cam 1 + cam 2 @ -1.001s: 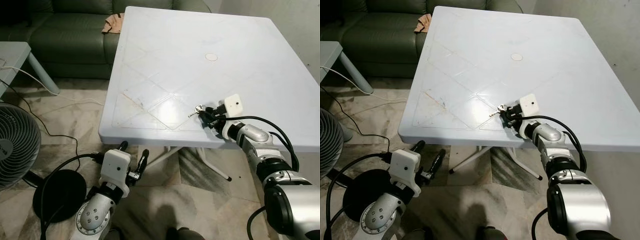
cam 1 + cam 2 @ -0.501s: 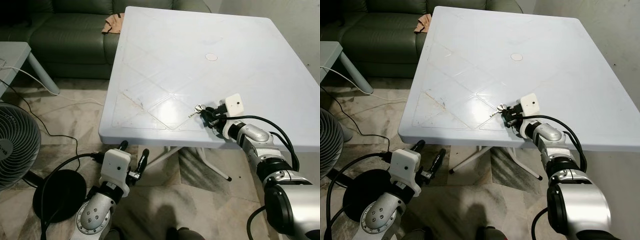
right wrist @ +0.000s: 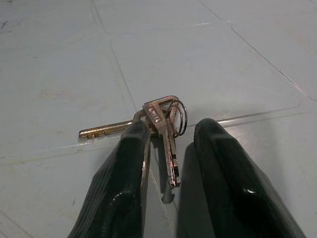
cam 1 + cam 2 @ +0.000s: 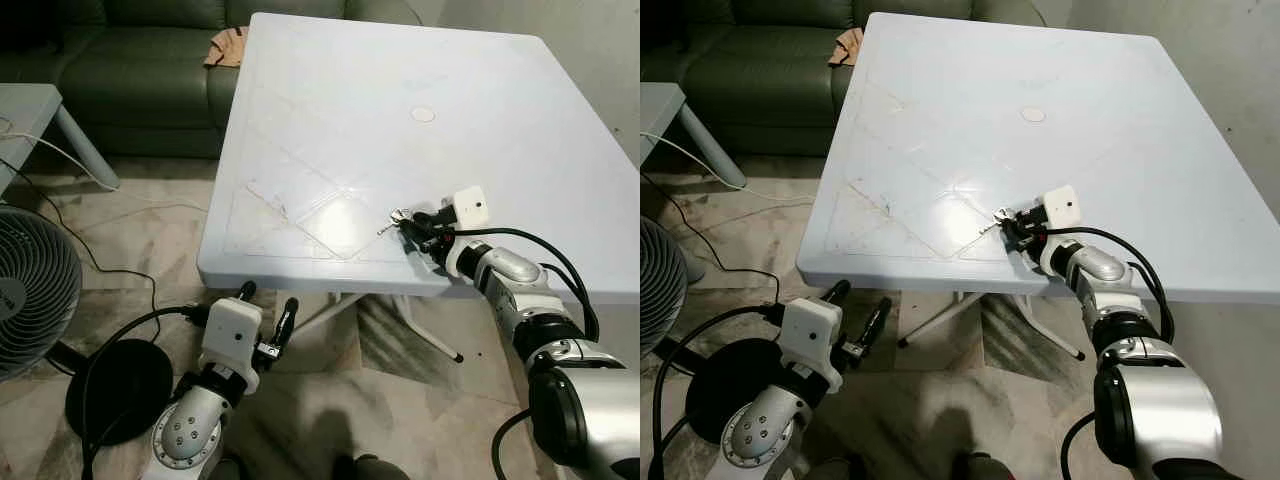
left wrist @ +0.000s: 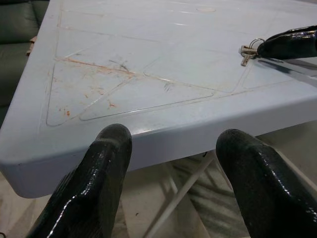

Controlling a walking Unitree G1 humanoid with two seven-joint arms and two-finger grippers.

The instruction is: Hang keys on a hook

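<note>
A small bunch of keys (image 4: 397, 216) on a ring lies on the white plastic table (image 4: 400, 90), near its front edge. My right gripper (image 4: 418, 229) rests low on the tabletop right at the bunch. In the right wrist view the keys (image 3: 163, 121) sit between its two black fingers (image 3: 126, 183), which stand open a little on either side, the one finger touching the bunch. My left gripper (image 4: 266, 303) is open just in front of the table's front edge, holding nothing; its wrist view looks across the tabletop at the keys (image 5: 247, 49).
A green sofa (image 4: 130, 70) with a tan cloth (image 4: 226, 45) stands behind the table. A fan (image 4: 30, 290), a black round base (image 4: 115, 390) and cables lie on the floor at the left. A grey side table (image 4: 30, 105) is at the far left.
My right wrist has not moved, staying at the keys. The keys and the left arm have barely moved.
</note>
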